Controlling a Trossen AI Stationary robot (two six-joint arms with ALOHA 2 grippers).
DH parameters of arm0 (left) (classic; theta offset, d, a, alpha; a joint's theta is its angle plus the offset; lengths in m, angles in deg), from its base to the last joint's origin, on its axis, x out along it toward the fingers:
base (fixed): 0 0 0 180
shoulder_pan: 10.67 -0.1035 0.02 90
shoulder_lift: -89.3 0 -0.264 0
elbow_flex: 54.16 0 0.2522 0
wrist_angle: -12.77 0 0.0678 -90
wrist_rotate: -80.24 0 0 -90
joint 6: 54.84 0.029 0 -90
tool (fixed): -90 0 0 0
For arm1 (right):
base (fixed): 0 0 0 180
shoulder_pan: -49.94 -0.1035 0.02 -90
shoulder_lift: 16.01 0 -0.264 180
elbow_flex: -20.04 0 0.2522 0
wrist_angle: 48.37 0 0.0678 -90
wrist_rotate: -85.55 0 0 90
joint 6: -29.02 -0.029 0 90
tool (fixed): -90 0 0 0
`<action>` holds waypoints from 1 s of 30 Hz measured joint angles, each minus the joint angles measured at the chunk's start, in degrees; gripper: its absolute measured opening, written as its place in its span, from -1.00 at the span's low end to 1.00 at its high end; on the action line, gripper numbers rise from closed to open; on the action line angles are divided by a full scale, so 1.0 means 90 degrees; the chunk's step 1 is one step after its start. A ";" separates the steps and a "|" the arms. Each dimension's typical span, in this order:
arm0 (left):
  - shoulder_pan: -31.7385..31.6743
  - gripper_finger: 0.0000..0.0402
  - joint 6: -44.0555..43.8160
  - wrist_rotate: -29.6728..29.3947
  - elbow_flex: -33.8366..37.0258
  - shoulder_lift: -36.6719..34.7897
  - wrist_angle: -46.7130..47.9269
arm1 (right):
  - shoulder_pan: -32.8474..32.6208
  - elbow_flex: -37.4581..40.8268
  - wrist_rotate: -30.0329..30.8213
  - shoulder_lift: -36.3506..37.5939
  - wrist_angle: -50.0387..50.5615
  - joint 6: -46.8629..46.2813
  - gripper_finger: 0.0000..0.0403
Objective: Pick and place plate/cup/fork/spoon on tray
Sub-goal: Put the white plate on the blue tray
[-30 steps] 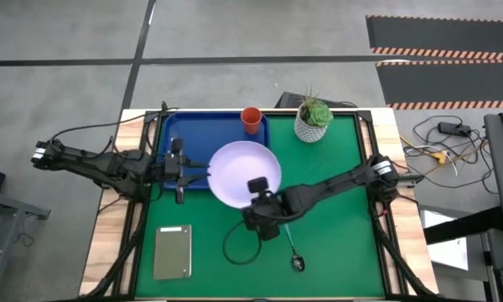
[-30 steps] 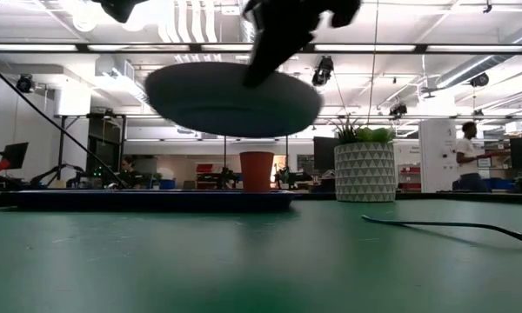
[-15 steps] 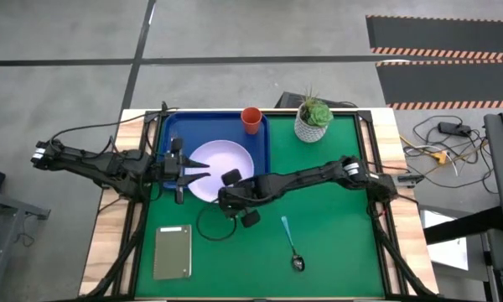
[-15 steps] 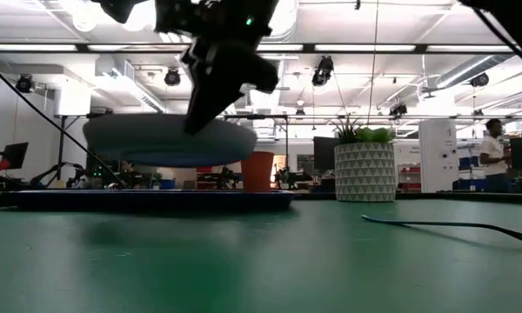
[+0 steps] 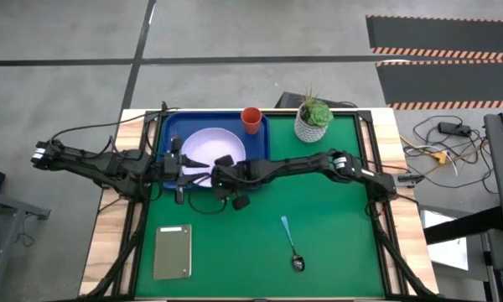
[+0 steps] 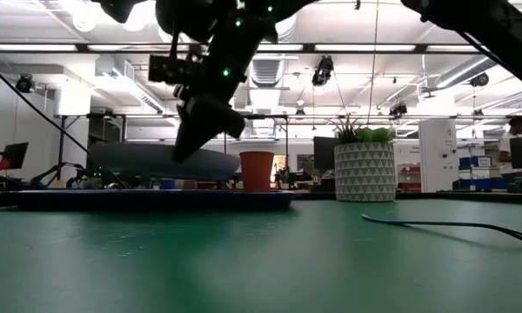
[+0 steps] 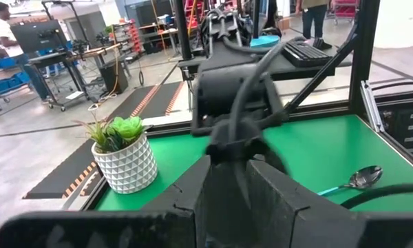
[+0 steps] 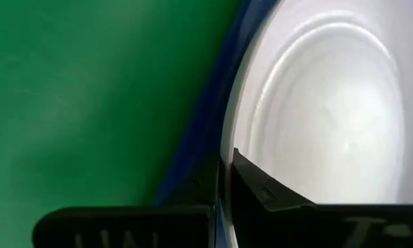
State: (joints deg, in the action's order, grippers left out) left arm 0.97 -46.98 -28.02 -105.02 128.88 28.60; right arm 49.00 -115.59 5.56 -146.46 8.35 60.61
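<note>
One lavender plate point(image 5: 208, 148) lies level over the blue tray point(image 5: 174, 127), its rim pinched in the right gripper point(image 5: 220, 171) jaws, beside one orange-red cup point(image 5: 251, 119); left gripper point(image 5: 187, 169) jaws part-open, holding unclear

Overhead view evenly lit, bright, soft shadows only. Low view backlit: ceiling strip lights point(image 6: 348, 48) glare white, right hand point(image 6: 200, 122) reads as near-black silhouette, plate point(image 6: 161, 162) under it dim and soft-edged. Worktop point(image 6: 261, 261) foreground blurred, sheen across green surface. Left wrist view: own hand point(image 7: 234, 200) close and out of focus, room beyond sharper. Right wrist view: bright washed-out highlight on plate just ahead of fingers point(image 8: 261, 189), green surface beside them smeared.
</note>
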 joint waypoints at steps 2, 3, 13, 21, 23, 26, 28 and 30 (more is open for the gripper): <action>0.0000 -0.63 0.0000 0.0000 0.0000 0.0012 -0.0010 | 0.0075 0.0000 -0.0013 -0.0078 -0.0169 0.0087 -0.96; 0.0000 -0.63 0.0000 0.0000 0.0000 0.0012 -0.0005 | 0.0116 0.0000 -0.0010 -0.0090 -0.0242 0.0119 -0.96; 0.0000 -0.63 0.0002 0.0001 0.0000 0.0066 -0.0019 | 0.0391 0.0049 -0.0274 -0.0241 -0.0338 0.0331 -0.96; 0.0000 -0.63 0.0002 0.0000 0.0000 0.0083 -0.0036 | 0.0566 0.0056 -0.0587 -0.0241 -0.0494 0.0338 -0.96; 0.0000 -0.63 0.0002 0.0000 0.0000 0.0080 -0.0041 | 0.0619 0.0056 -0.0782 -0.0241 -0.0547 0.0340 -0.96; 0.0000 -0.63 0.0004 0.0000 0.0000 0.0080 -0.0039 | 0.0684 0.0059 -0.0917 -0.0241 -0.0543 0.0331 -0.96; 0.0000 -0.63 0.0003 0.0000 0.0000 0.0085 -0.0040 | 0.0733 0.0061 -0.0955 -0.0241 -0.0543 0.0333 -0.96; 0.0000 -0.63 0.0005 0.0000 0.0000 0.0085 -0.0039 | 0.0777 0.0061 -0.0975 -0.0241 -0.0546 0.0334 -0.96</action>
State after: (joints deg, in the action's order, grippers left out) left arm 0.97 -46.94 -28.02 -105.02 129.64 28.25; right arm 55.99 -115.04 -3.22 -148.63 3.43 63.61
